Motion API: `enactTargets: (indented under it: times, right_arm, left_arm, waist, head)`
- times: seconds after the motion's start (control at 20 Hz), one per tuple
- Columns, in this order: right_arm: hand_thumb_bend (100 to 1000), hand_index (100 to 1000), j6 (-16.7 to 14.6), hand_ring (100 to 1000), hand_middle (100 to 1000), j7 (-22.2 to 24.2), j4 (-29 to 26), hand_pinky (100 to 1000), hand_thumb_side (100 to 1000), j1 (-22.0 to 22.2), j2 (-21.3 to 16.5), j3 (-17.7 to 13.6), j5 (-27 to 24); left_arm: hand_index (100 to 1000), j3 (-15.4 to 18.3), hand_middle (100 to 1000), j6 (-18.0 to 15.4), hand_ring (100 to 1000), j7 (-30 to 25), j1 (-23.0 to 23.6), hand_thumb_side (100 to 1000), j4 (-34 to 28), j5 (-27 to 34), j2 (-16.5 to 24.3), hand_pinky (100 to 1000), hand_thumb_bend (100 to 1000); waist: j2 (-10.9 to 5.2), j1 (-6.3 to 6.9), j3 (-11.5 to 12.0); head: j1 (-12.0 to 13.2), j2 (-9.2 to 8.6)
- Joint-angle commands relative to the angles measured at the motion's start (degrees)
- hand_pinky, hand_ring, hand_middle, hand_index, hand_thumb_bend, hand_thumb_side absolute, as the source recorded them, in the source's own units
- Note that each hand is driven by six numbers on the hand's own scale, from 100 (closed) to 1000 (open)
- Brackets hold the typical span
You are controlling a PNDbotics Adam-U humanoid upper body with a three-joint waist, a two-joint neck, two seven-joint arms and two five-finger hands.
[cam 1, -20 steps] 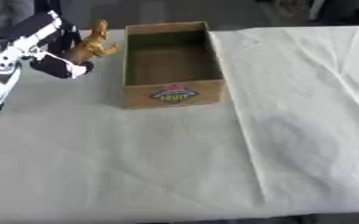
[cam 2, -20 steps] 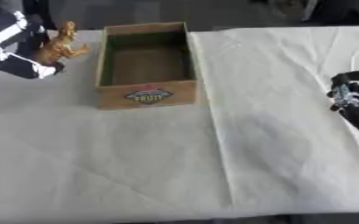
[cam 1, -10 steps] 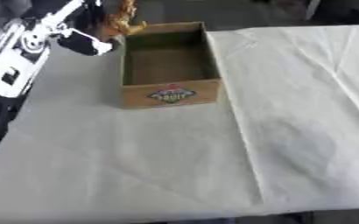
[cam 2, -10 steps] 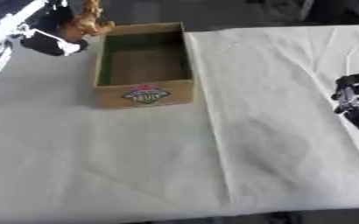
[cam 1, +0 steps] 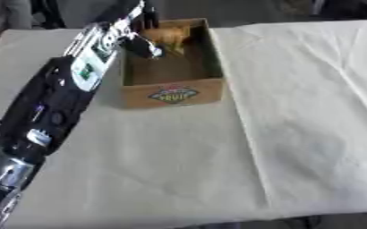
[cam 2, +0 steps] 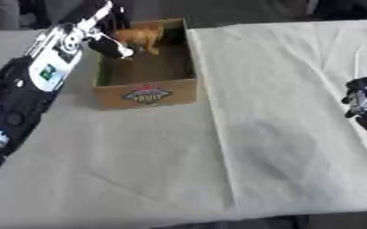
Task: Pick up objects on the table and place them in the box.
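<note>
A brown toy animal [cam 2: 142, 37] is at the far end of the open cardboard box [cam 2: 147, 93], which carries a fruit label on its front wall. My left hand [cam 2: 112, 44] reaches in from the left over the box's far left corner, its fingers opening to release the toy. My left arm runs from the lower left corner up to the box. My right hand [cam 2: 362, 102] hovers over the right edge of the table, fingers curled, holding nothing.
A white cloth [cam 2: 280, 112] with creases covers the table. Its front edge runs along the bottom of the view. Dark shapes stand beyond the far edge.
My left hand has carried the toy from left of the box up and rightward, and it now is at the box's far end. The right hand has stayed put.
</note>
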Motion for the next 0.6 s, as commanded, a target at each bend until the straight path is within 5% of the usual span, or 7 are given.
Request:
enactTargets:
  times: [0.05, 0.35, 0.6]
  right_arm:
    - [100, 596, -0.06, 533, 600, 0.28, -1.07, 382, 375, -0.87, -0.62, -0.15, -0.4]
    - [100, 596, -0.03, 533, 600, 0.23, -1.02, 382, 375, -0.64, -0.49, -0.26, -0.44]
    - [100, 596, 0.02, 533, 600, 0.1, -0.98, 382, 374, -0.47, -0.42, -0.41, -0.44]
  left_arm:
    - [583, 1.06, 473, -0.4, 469, -0.26, -2.02, 100, 4.27, -3.22, -0.81, 491, 520]
    - [639, 3.53, 509, -4.15, 502, -0.84, -3.0, 100, 12.57, -8.66, -2.17, 525, 552]
    - [688, 4.92, 546, -6.89, 529, 0.54, -2.65, 100, 12.53, -10.03, -2.01, 545, 595]
  waist:
    - [-0.68, -0.07, -0.34]
    - [-0.79, -0.01, -0.44]
    - [-1.0, 0.02, 0.25]
  head:
    - [0.36, -0.39]
    - [0.41, -0.39]
    - [0.1, -0.33]
